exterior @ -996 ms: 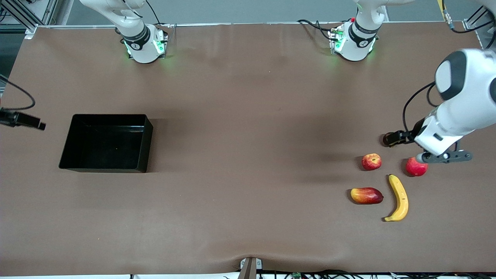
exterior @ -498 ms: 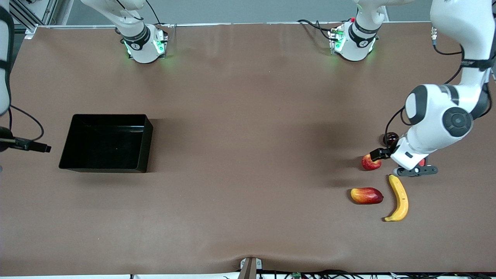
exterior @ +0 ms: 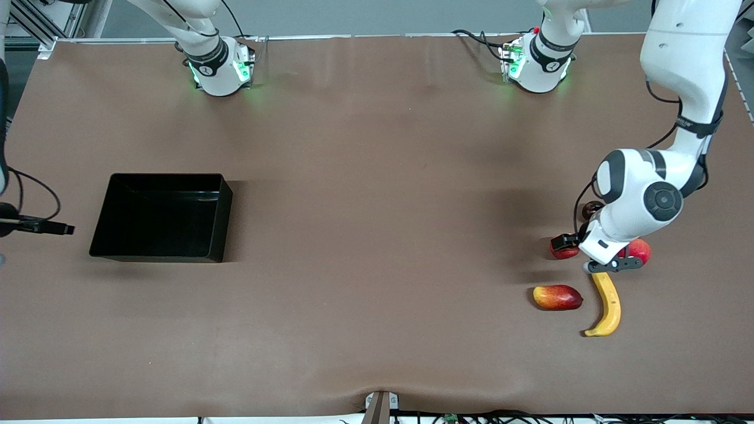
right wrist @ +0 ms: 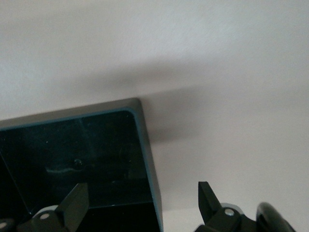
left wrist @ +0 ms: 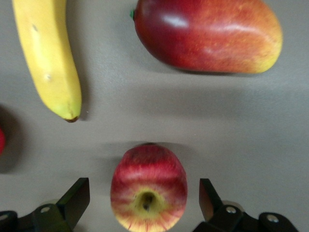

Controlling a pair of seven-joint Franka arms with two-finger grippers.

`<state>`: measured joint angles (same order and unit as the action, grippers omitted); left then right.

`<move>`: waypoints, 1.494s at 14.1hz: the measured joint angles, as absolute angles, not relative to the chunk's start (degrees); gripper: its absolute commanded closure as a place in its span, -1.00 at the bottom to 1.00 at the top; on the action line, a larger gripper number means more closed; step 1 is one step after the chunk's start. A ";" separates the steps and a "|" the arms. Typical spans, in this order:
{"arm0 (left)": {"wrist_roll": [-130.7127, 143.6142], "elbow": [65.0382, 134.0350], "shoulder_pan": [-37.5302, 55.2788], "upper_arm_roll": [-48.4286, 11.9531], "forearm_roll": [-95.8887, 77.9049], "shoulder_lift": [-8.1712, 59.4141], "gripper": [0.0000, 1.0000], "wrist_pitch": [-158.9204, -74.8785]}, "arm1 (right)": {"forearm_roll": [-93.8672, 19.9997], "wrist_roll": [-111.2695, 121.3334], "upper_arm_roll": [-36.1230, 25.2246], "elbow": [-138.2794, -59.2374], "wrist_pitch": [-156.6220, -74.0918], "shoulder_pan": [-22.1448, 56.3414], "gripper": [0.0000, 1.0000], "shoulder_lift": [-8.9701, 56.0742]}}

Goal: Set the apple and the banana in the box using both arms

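The apple (exterior: 561,253) lies on the table at the left arm's end, mostly hidden under the left hand in the front view. In the left wrist view the apple (left wrist: 148,193) sits stem dimple up between the fingers (left wrist: 75,202) of my left gripper (left wrist: 143,203), which is open and apart from it. The banana (exterior: 607,303) lies nearer the camera; it also shows in the left wrist view (left wrist: 48,58). The black box (exterior: 221,218) stands at the right arm's end. My right gripper (right wrist: 142,207) is open and empty over a corner wall of the box (right wrist: 147,159).
A red-and-yellow mango-shaped fruit (exterior: 557,297) lies beside the banana. A pink-red round fruit (exterior: 641,250) lies beside the apple, partly under the left hand. A small dark round thing (exterior: 590,207) lies farther back. A dark part of the right arm (exterior: 35,226) shows beside the box.
My left arm has swung from over the pink-red fruit to over the apple, the open fingers now either side of it. The right arm's part at the edge has come down and moved a good way.
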<state>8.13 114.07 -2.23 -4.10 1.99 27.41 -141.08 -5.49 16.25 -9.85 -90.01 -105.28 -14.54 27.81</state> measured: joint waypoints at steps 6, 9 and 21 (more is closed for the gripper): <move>8.94 113.93 -2.21 -4.18 1.99 29.09 1.00 -141.76 | -5.49 23.20 -9.53 -100.99 -117.02 -14.73 0.25 28.30; 9.88 112.77 -1.95 -4.39 1.99 28.81 1.00 -141.83 | -7.25 26.98 -9.62 -106.84 -122.74 -15.68 1.00 28.74; 14.67 105.84 1.74 -5.05 1.99 20.37 1.00 -124.14 | -8.50 30.87 -8.54 -102.02 -106.85 -14.93 1.00 28.14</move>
<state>14.67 105.84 1.74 -5.05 1.99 20.37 -124.14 -8.50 30.87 -8.54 -102.02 -106.85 -14.93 28.14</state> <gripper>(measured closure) 0.322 0.956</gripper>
